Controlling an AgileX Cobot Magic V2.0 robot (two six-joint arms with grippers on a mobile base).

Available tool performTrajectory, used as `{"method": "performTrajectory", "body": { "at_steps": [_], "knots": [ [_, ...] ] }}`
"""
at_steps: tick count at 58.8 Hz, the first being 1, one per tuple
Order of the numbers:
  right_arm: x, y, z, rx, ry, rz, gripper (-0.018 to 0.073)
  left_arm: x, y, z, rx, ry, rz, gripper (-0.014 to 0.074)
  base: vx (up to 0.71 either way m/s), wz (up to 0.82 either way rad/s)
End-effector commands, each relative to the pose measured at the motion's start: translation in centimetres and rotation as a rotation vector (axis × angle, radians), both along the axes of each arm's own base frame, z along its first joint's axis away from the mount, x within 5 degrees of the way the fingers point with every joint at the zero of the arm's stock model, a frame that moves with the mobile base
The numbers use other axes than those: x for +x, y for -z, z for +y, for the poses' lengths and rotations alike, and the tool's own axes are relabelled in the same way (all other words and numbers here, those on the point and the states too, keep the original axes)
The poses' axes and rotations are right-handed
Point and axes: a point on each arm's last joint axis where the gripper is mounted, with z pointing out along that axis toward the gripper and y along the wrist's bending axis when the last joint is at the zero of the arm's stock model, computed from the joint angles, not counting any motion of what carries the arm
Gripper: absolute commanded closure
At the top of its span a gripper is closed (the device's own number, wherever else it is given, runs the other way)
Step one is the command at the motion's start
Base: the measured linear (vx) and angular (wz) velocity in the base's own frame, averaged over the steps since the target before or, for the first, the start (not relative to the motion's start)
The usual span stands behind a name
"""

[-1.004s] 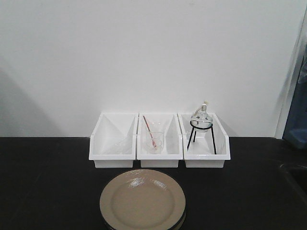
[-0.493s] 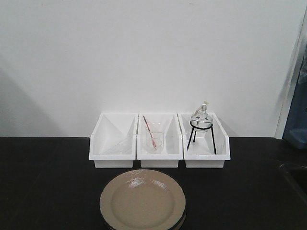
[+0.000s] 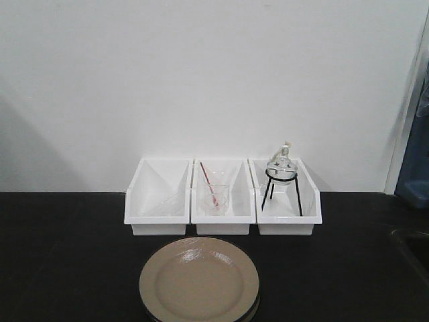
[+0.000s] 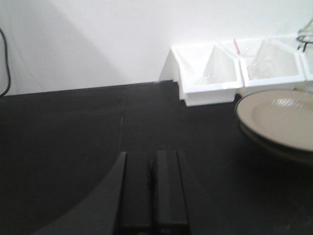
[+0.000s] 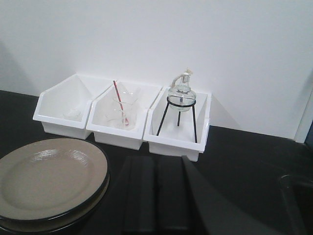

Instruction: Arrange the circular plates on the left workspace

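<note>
Resting one atop the other, the circular plates (image 3: pixel 199 280) sit on the black benchtop (image 3: pixel 67 255) just in front of the middle white bin (image 3: pixel 222 194). The left gripper (image 4: pixel 151 188) hangs above bare benchtop with its fingers pressed together, holding nothing; the plates lie off to its right, well apart. The right gripper (image 5: pixel 156 196) is likewise closed and empty, the stack near on its left.

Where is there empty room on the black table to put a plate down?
Left of the stacked plates, the black benchtop is bare out to the frame's edge. Right of the plates is bare too, up to the sink corner. Behind them, the three white bins crowd close.
</note>
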Motion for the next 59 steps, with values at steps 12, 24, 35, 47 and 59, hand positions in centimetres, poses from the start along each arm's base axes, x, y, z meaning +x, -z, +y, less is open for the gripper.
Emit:
{"method": "performTrajectory", "body": {
  "at_steps": [12,24,35,47,59],
  "knots": [
    [0.0,-1.5,-0.4,0.015,0.043,-0.084,0.0561,0.4,5.9,0.7,-0.047,-0.081,-0.132,0.0596,0.00,0.00],
    [0.1,-1.4,-0.4,0.014,0.042,-0.078,0.0561,0.4,6.1,0.8,-0.029,-0.088,-0.140,0.0596,0.00,0.00],
    [0.1,-1.4,-0.4,0.014,0.043,-0.079,0.0560,0.4,6.2,0.8,-0.031,-0.087,-0.134,0.0596,0.00,0.00],
    [0.1,-1.4,-0.4,0.014,0.043,-0.079,0.0560,0.4,6.2,0.8,-0.031,-0.087,-0.130,0.0596,0.00,0.00],
    [0.1,-1.4,-0.4,0.014,0.043,-0.079,0.0560,0.4,6.2,0.8,-0.032,-0.087,-0.131,0.0596,0.00,0.00]
  ]
}}
